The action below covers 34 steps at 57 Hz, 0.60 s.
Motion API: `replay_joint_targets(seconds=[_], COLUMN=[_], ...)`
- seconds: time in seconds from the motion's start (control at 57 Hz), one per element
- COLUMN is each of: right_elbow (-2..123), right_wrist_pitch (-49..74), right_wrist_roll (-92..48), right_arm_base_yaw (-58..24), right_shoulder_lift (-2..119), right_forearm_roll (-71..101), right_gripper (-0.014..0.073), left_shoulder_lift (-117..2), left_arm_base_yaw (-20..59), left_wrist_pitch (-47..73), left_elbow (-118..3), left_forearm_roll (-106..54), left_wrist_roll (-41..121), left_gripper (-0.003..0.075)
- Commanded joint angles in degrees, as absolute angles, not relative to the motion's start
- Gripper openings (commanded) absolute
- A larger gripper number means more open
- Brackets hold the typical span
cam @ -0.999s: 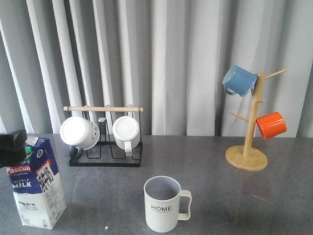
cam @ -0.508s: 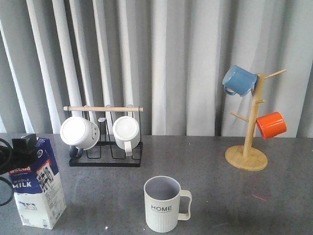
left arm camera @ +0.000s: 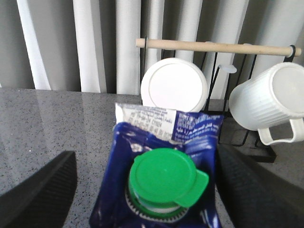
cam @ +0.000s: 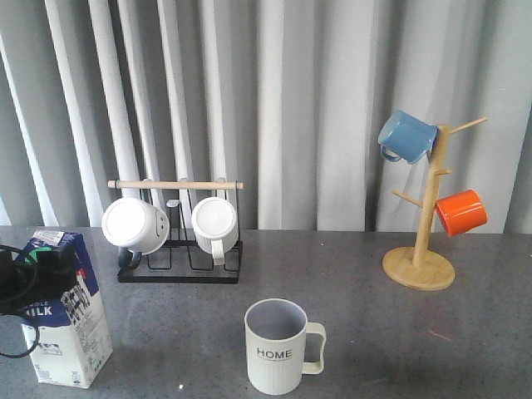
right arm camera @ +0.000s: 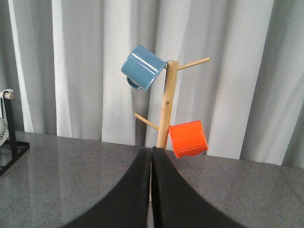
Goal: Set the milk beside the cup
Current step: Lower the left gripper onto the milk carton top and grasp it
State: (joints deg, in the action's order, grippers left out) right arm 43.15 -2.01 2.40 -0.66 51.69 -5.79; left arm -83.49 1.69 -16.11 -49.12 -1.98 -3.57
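Observation:
The milk (cam: 66, 328), a blue-and-white carton, stands upright at the table's front left. My left gripper (cam: 37, 268) is down around its top and hides the band of lettering. In the left wrist view the carton's green cap (left arm camera: 164, 183) sits between the two black fingers (left arm camera: 40, 194), which are open on either side; the far-side finger is close against the carton, the other stands apart. The cup (cam: 278, 345), a ribbed pale mug marked HOME, stands at front centre, well to the right of the carton. My right gripper (right arm camera: 152, 159) is shut on nothing and is out of the front view.
A black wire rack (cam: 179, 270) with a wooden bar holds two white mugs (cam: 135, 224) behind the carton. At the back right, a wooden mug tree (cam: 426, 224) carries a blue mug (cam: 407, 137) and an orange mug (cam: 460, 212). Grey curtains close the back.
My left gripper has moved right and down over the top of the milk carton, now covering its upper lettering. The carton has turned a little; the cup and right gripper have not moved.

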Motion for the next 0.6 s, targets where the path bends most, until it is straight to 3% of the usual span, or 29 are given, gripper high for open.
replay_joint_targets(seconds=[0.0,0.158,0.456,0.526,0.578], right_elbow=[45.1,45.1,45.1,45.1,45.1], right_wrist_pitch=[-6.3,-6.3,-6.3,-6.3,-6.3], right_wrist_roll=[2.5,2.5,2.5,2.5,2.5], right_arm_base_yaw=[-0.4,-0.4,-0.4,-0.4,-0.4], right_shoulder_lift=[51.0,51.0,51.0,51.0,51.0], right_forearm_roll=[-6.2,-6.2,-6.2,-6.2,-6.2], right_gripper=[-0.0008,-0.0008,-0.0008,-0.0008,-0.0008], left_shoulder_lift=[-83.1,-83.8,-83.8,-83.8,-83.8], left_arm_base_yaw=[1.9,1.9,1.9,1.9,1.9], left_wrist_pitch=[-20.9,-20.7,-21.1,-20.7,-20.7], left_elbow=[-51.1,-51.1,-51.1,-51.1,-51.1], left_forearm_roll=[-2.1,-2.1,-2.4,-2.4,-2.4], left_wrist_roll=[-4.3,-4.3,-4.3,-4.3,-4.3], left_gripper=[0.0575,0.051,0.008,0.0006,-0.0008])
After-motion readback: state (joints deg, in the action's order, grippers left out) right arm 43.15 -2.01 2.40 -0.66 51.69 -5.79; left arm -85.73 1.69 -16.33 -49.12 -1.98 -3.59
